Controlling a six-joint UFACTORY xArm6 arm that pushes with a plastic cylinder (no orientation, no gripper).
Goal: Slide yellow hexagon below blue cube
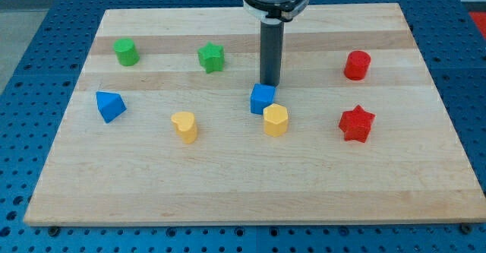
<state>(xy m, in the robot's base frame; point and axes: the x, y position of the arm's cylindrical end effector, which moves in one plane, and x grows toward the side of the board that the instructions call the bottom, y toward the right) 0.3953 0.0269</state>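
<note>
The yellow hexagon [276, 120] sits near the middle of the wooden board [250, 185], just below and slightly right of the blue cube [262, 98], touching or almost touching it. My tip [269, 83] is right above the blue cube's top edge, at the view's top side of it. The rod comes straight down from the view's top centre.
A yellow heart-like block [184, 126] lies left of the hexagon. A blue triangular block [110, 105] is at the left. A green cylinder [126, 52] and green star [212, 57] are upper left. A red cylinder [356, 65] and red star [356, 123] are at the right.
</note>
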